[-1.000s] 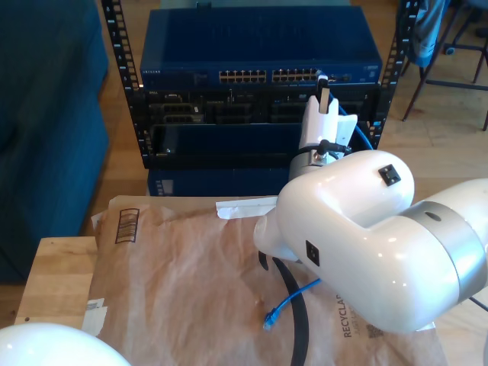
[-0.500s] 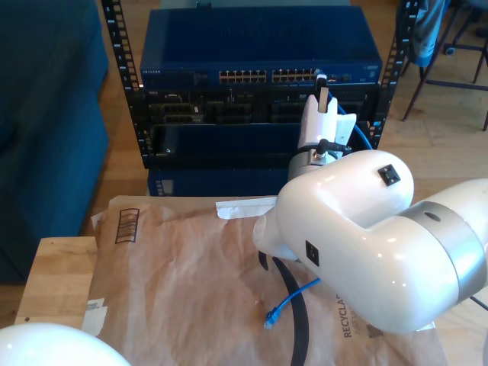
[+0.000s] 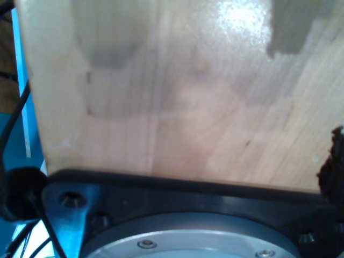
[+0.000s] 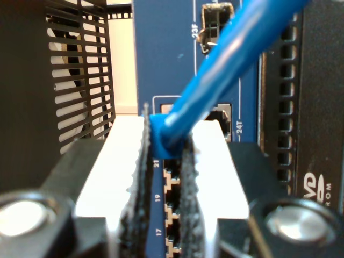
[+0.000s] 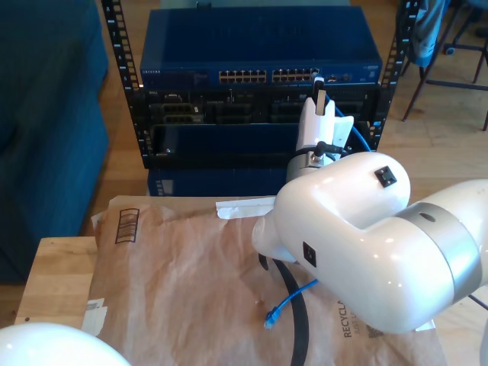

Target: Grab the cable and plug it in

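In the first wrist view, the camera is looking down at a pale wooden desk (image 3: 177, 102) close beneath it, with a black and silver ring of the arm's own body in front. The first pincer is wide open.

In the second wrist view, the second pincer (image 4: 166, 177) is squeezing nearly closed on the blue boot of the cable (image 4: 226, 70), gripped between its ribbed pads (image 4: 141, 177). The cable is hanging down away from the pincer. Directly ahead of the pincer is standing the blue network switch (image 4: 161, 54), with its numbered ports just beyond the tips.

In the exterior view, the second pincer (image 5: 320, 93) is reaching up at the switch's port row (image 5: 267, 76). Behind the pincer, the cable's free end (image 5: 271, 316) is lying on brown paper (image 5: 183, 282) on the desk.
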Tool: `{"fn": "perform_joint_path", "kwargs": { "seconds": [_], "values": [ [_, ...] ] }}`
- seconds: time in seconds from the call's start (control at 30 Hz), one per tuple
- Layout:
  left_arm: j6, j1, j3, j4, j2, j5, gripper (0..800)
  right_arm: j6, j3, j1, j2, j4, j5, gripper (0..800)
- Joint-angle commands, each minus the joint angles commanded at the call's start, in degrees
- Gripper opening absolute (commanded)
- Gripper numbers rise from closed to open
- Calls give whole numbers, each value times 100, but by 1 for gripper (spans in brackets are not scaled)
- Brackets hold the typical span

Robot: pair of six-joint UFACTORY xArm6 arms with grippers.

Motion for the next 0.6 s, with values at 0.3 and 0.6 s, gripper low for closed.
{"fn": "perform_joint_path", "kwargs": {
  "seconds": [0.3,0.6],
  "values": [
    [0,0,0,0,0,0,800,-18,-114,9,62,0,-9,0],
    [0,0,0,0,0,0,800,-18,-70,26,62,0,-35,0]
  ]
}}
